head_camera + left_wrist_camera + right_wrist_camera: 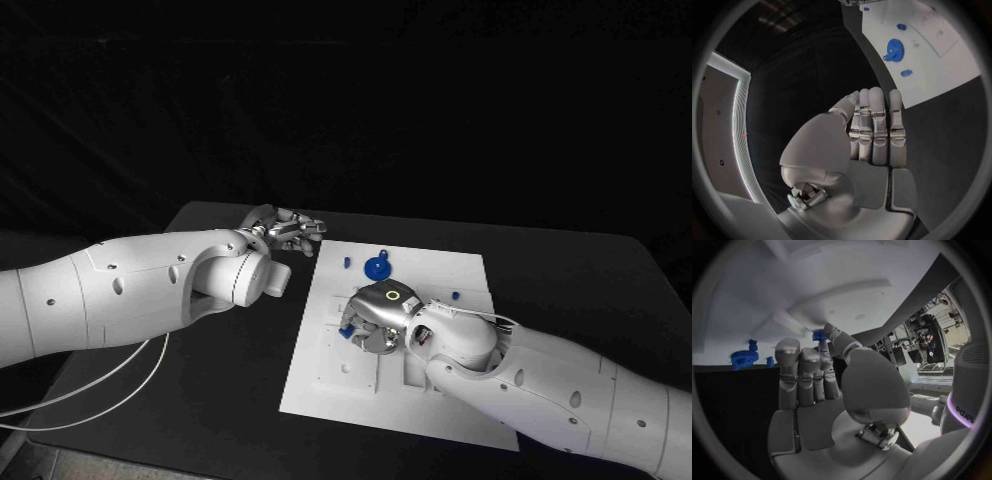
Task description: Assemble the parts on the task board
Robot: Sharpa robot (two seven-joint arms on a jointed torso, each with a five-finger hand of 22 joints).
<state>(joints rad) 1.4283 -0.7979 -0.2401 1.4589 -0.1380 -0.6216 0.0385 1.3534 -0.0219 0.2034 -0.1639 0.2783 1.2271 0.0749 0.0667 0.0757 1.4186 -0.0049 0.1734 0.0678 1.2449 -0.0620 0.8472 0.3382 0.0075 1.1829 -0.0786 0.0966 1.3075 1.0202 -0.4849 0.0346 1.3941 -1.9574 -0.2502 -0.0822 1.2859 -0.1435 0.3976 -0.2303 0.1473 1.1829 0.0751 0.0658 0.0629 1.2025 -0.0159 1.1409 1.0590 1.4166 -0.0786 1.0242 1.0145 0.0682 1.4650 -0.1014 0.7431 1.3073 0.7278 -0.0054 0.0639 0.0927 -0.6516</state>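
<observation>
The white task board (pixel 433 400) lies in the middle of the black table. My right hand (pixel 378 318) hovers low over the board's middle and pinches a small blue part (pixel 348 331) between thumb and fingertip; the right wrist view shows this part (pixel 820 335) at the fingertips of the right hand (pixel 817 385). A blue gear (pixel 378 267) stands near the board's far edge, with a small blue peg (pixel 346 263) to its left and another peg (pixel 453 295) to its right. My left hand (pixel 284 228) hangs over the table just off the board's far left corner and holds nothing, fingers stretched side by side (pixel 874 132).
The left wrist view takes in the board (pixel 942 65) with the gear (pixel 893 49) and two pegs (pixel 906 73) on it. Bare black table (pixel 577 270) lies to the right of the board and along its left side. White cables hang off the left arm.
</observation>
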